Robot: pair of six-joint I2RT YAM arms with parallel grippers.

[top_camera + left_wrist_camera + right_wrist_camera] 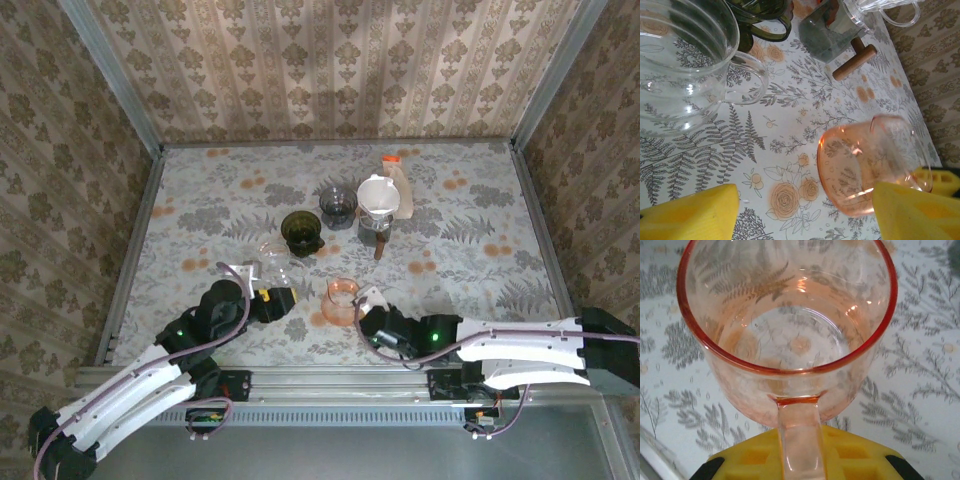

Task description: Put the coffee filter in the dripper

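Across the table (pixel 480 270) lies a pale cloth printed with grey ferns and orange roses, flat, with a metal rail along the near edge. Damask-patterned walls (pixel 330 70) close the left, far and right sides, with aluminium posts at the far corners. Far middle: white coffee filter (pixel 377 193), an open cone with its mouth up, seemingly seated in a clear dripper (pixel 880 10) atop a dark glass server (pixel 825 37) with a wooden handle; how deep it sits, cannot tell. Just behind it is an orange-capped bottle (pixel 391 160). Left of the filter stands a dark grey glass cup (pixel 338 203), then nearer a green glass cup (pixel 301 232); both look empty. Clear glass mug (pixel 274 256) nearer and further left, empty. Pink glass cup (pixel 342 300) near middle, upright, empty, handle toward the near right. Right gripper (pixel 800 462) has its pads closed on either side of that handle. Left gripper (pixel 277 300) is just left of the pink cup, yellow pads (pixel 690 215) spread wide, gripping nothing.
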